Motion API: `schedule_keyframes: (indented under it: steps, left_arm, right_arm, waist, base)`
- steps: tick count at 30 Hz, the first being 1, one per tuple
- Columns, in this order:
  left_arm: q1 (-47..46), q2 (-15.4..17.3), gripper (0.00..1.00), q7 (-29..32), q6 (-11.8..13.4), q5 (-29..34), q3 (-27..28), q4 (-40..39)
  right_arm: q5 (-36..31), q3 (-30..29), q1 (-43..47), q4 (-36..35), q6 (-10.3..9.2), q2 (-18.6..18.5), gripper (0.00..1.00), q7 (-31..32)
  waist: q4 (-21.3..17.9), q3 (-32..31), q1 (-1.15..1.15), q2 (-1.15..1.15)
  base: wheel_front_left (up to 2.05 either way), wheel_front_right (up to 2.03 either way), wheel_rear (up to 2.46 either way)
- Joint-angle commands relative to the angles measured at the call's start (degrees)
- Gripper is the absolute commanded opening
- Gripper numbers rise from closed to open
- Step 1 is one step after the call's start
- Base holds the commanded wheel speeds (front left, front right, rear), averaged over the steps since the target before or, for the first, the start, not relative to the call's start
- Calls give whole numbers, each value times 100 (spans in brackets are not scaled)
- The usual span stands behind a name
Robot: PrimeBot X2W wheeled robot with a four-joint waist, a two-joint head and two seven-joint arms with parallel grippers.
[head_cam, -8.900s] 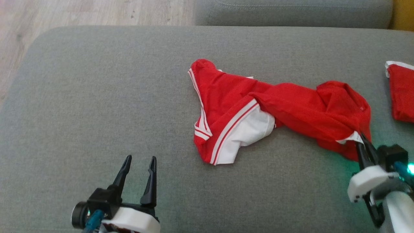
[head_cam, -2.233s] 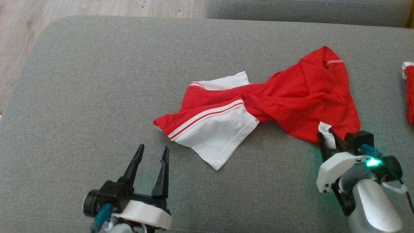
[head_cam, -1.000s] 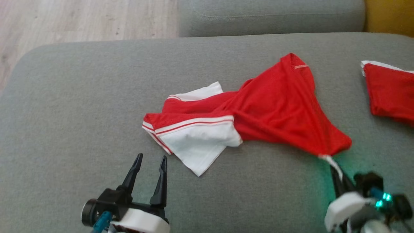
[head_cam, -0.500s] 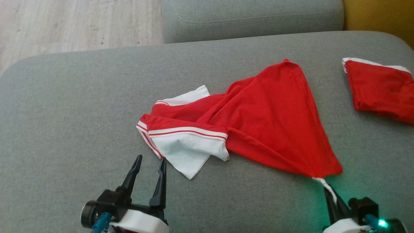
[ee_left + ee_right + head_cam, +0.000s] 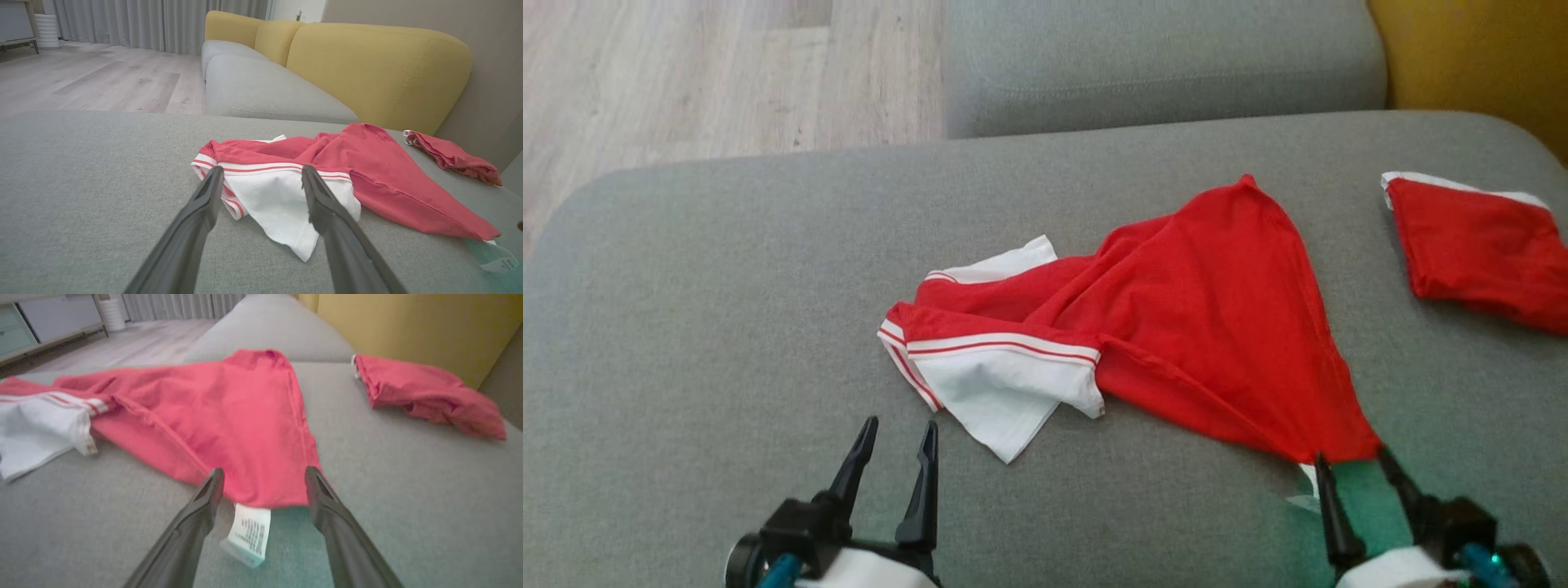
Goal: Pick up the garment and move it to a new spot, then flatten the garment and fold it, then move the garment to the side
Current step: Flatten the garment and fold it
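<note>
Red shirt [image 5: 1201, 318] crumpled on the middle of the grey sofa cushion [image 5: 727, 286], not yet flat. White striped sleeve [image 5: 1005, 392] bunched at the left end, red body drawn to a point at the right end. Right claw [image 5: 1350, 457] wide, holding nothing. White care label [image 5: 249, 531] flat on the cushion between its two fingers, red corner just past the tips. Left claw [image 5: 899, 423] also wide and empty, just beside the white sleeve, not touching. Second red garment [image 5: 1478, 245] further right on the same cushion, apart from the shirt.

Judged as possible trouble from here:
- Closing on the label alone and not on the cloth: a thin hold, easy to lose or hard on the seam under pull.
- Catching several layers of the bunched sleeve: a fold kept inside during flattening.
- Pulling too far right: shirt dragged against the second garment.
- Pressing the fingertips deep into the soft cushion: cover pinched together with the hem.
</note>
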Motion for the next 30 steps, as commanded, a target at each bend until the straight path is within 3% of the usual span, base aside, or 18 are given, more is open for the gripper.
schedule_keyframes:
  steps: [1, 12, 30]
  left_arm:
    - [-179, 93, 100, -40, 21, -26, 197, -159]
    - [-34, -9, 100, -105, 36, -87, 280, -68]
    - [377, -9, 100, -163, 98, 20, 802, 51]
  right_arm:
    - [49, 110, -285, -231, 37, -44, 100, -71]
    - [354, 142, -621, -1175, 37, -44, 100, 271]
    - [833, 249, -494, -1048, 37, -44, 100, 203]
  waist:
    - [5, -24, 1, 0]
    - [149, -229, 1, 0]
    - [412, -310, 1, 0]
  base:
    - [0, 0, 0]
    - [0, 0, 0]
    - [0, 0, 0]
